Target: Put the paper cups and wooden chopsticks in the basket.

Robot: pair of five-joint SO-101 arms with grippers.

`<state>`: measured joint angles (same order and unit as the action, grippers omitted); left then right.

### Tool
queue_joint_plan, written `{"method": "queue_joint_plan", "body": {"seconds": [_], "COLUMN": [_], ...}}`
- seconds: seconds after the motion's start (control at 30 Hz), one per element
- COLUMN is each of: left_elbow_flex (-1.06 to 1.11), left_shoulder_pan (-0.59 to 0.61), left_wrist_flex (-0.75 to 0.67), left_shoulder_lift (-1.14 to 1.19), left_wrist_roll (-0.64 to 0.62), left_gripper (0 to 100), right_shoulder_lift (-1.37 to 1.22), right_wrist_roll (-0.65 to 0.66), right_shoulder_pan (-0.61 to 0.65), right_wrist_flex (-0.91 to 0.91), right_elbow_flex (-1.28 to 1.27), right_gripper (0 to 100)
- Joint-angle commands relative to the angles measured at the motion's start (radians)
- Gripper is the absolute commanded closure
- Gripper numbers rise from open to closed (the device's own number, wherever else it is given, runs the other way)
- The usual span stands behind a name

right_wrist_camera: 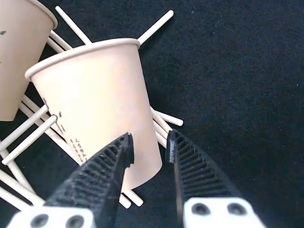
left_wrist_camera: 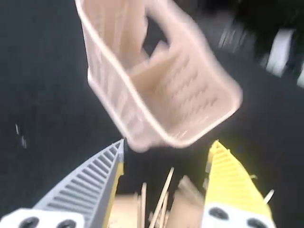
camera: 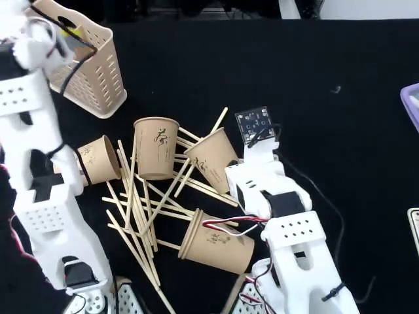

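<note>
Currently my left fingers (left_wrist_camera: 223, 175) are spread wide, one grey and one yellow, with nothing held between them. The basket (left_wrist_camera: 156, 80) is just beyond their tips, tilted and blurred. In the high view that arm is up at the far left corner of the bench (camera: 327, 78), at the basket's (camera: 91, 72) rim, and I cannot tell whether it touches it.

My right fingers (right_wrist_camera: 183, 156) are only a little apart, set at the base end of a cup (right_wrist_camera: 95, 104) that lies on its side across several chopsticks (right_wrist_camera: 156, 28). A corner of its base shows in the narrow gap, and I cannot tell whether either finger presses on it.

From above I count four cups out on the bench near the basket:
- One (camera: 98, 159) is on its side beside the left arm.
- One (camera: 156, 147) is next to it in the middle.
- One (camera: 211, 157) is against the right arm's wrist.
- One (camera: 216, 242) is on its side closer to the arm bases.

The chopsticks (camera: 141, 209) are scattered loose, crossing under and between the cups.
</note>
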<state>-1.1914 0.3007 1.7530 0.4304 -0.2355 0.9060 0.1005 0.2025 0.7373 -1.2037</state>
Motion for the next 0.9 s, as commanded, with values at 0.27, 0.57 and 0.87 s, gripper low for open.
{"method": "queue_joint_plan", "body": {"seconds": [0.27,0.57,0.87], "left_elbow_flex": [0.137,0.088,0.122], "left_shoulder_pan": [0.004,0.007,0.005], "left_wrist_flex": [-0.104,-0.094,-0.121], "left_shoulder_lift": [-0.054,-0.064,0.046], "left_wrist_roll": [-0.074,-0.169,-0.292], "left_gripper": [72,72,72], "right_shoulder_lift": [0.018,0.018,0.018], "right_wrist_roll": [0.011,0.011,0.011], "right_shoulder_pan": [0.011,0.011,0.009], "right_wrist_flex": [-0.011,-0.011,-0.011], "right_elbow_flex": [0.004,0.004,-0.004], "right_gripper": [87.4,87.4,87.4]}}
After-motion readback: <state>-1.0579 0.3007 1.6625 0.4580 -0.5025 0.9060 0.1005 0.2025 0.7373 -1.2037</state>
